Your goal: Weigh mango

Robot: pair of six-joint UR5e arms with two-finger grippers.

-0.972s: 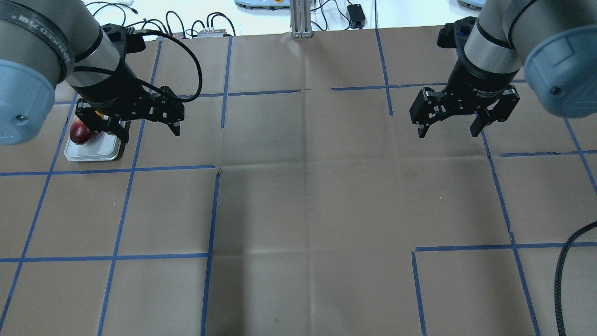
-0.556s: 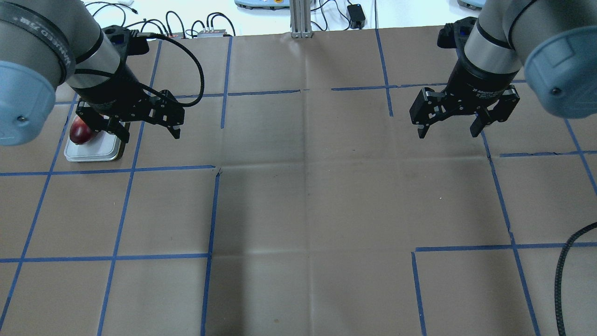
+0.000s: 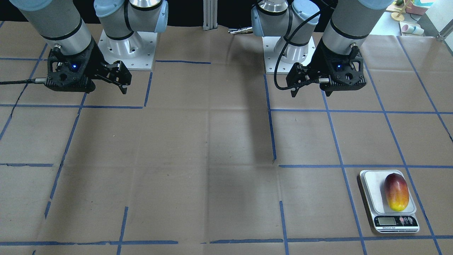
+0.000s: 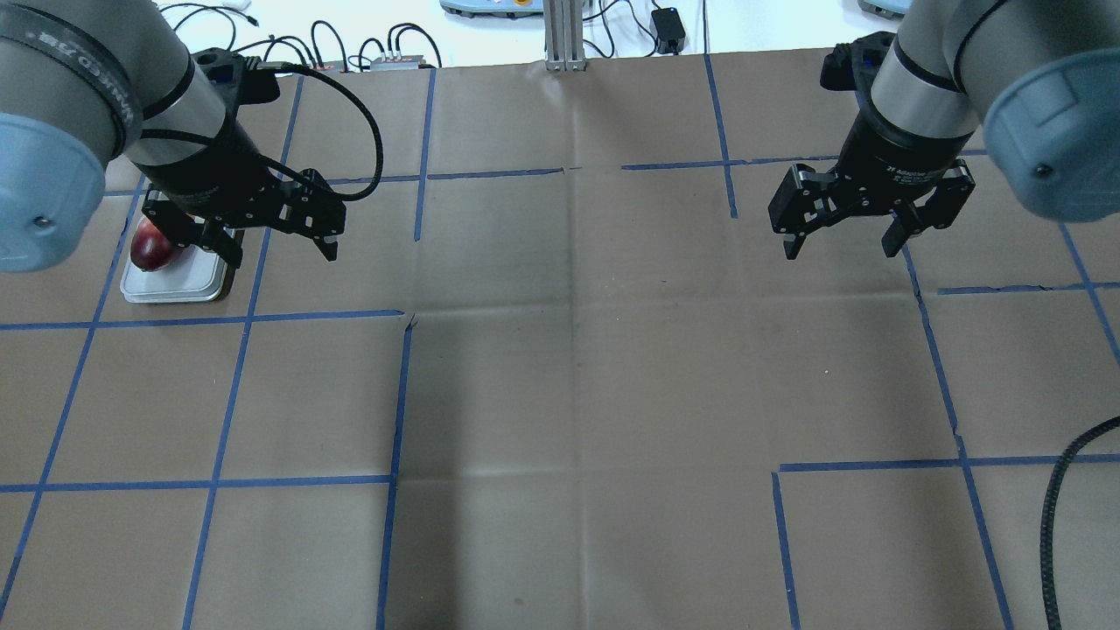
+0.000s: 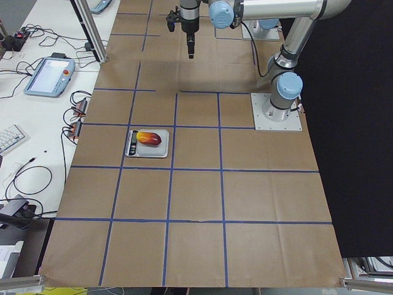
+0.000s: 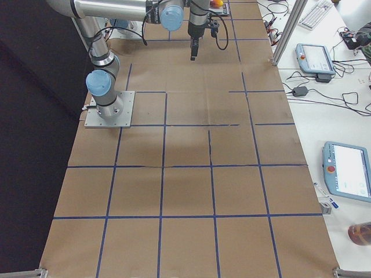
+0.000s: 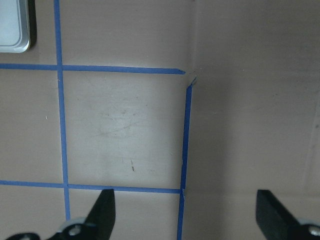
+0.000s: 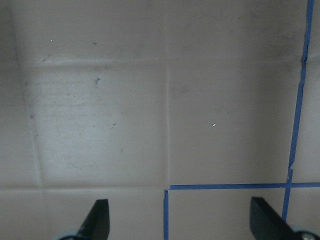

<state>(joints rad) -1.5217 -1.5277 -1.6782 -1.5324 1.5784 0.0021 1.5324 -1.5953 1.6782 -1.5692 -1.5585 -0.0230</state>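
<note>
The mango [image 3: 396, 192], dark red fading to yellow, lies on the plate of a small white kitchen scale [image 3: 371, 189] at the table's left side. It also shows in the overhead view [image 4: 150, 249], partly hidden by my left gripper, with the scale [image 4: 175, 287] under it, and in the exterior left view [image 5: 150, 138]. My left gripper [image 4: 282, 254] is open and empty, raised above the table just right of the scale. Its wrist view shows open fingertips [image 7: 102, 212] and a corner of the scale [image 7: 12, 25]. My right gripper [image 4: 840, 252] is open and empty, raised over the right half.
The table is covered with brown paper marked with blue tape lines [image 4: 398, 394]. Cables and small boxes [image 4: 385, 52] lie beyond the far edge. A black cable [image 4: 1054, 516] hangs at the near right. Teach pendants [image 6: 348, 171] lie on the side bench.
My left gripper has shifted very slightly. The mango, the scale and the right arm have not moved.
</note>
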